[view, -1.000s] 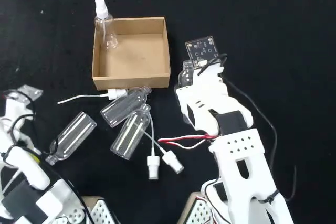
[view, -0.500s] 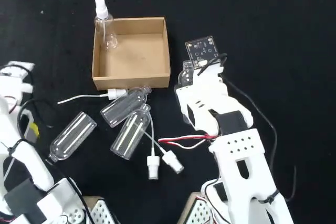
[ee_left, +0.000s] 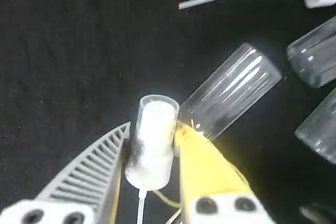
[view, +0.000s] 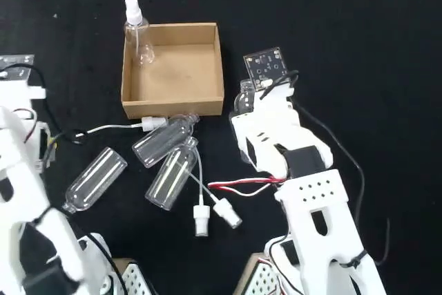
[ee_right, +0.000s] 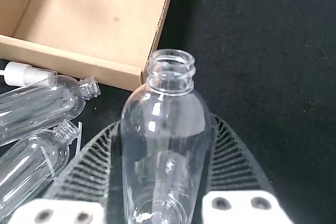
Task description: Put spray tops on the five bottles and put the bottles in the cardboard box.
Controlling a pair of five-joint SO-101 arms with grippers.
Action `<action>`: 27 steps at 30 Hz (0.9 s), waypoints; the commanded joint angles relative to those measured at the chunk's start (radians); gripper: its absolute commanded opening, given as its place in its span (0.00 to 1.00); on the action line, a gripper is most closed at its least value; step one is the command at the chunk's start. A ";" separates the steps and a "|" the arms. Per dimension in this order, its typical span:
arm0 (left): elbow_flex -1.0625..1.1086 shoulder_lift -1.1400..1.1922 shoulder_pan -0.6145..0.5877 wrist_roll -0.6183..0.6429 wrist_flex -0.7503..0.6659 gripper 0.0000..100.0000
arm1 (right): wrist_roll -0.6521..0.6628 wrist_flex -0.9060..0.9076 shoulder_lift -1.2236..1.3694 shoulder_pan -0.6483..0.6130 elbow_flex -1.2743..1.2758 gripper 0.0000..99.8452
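Left arm (view: 17, 143) has swung toward 12 o'clock along the counter's (view: 366, 46) 9 o'clock edge; right arm (view: 276, 136) has not moved.
Left pincer (ee_left: 152, 129) grips a spray top (ee_left: 153, 150) near a lying bottle (ee_left: 226, 95). Right pincer (ee_right: 165, 124) clasps an uncapped bottle (ee_right: 165, 150) at the box's (view: 173, 107) 4 o'clock. One capped bottle (view: 138, 36) stands in the box's 11 o'clock corner. Three bottles (view: 171, 174) lie at its 6 o'clock.

Bright, even lighting, with white glare streaks along the clear bottles (ee_left: 231, 90).
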 commanded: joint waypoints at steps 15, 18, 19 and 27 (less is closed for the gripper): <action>-0.062 -0.081 0.054 0.327 -0.167 0.03 | 0.009 -0.029 -0.036 0.020 -0.007 0.09; -0.064 -0.083 0.085 0.361 -0.176 0.03 | 0.009 -0.029 -0.036 0.018 -0.007 0.09; -0.065 -0.083 0.097 0.374 -0.176 0.03 | 0.009 -0.029 -0.036 0.018 -0.007 0.09; -0.134 -0.083 0.176 0.514 -0.176 0.03 | 0.009 -0.029 -0.036 0.018 -0.007 0.09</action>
